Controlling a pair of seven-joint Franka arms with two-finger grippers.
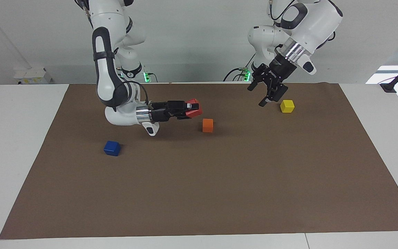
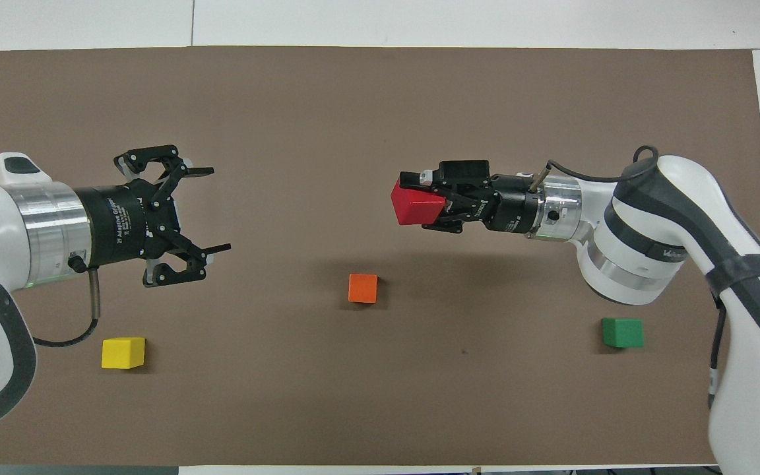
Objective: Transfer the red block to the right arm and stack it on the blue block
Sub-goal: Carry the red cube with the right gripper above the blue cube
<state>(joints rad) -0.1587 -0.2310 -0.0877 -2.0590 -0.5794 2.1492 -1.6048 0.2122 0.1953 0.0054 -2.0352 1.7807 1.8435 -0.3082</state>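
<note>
Bright, even light — soft shadows, sharp, window glare.

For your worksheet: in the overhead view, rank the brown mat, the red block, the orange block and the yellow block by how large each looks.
1. Brown mat, by far.
2. Red block, held up in the right gripper, so nearness to the camera may enlarge it.
3. Yellow block.
4. Orange block, slightly smaller-looking; too close to yellow to rank firmly.
</note>
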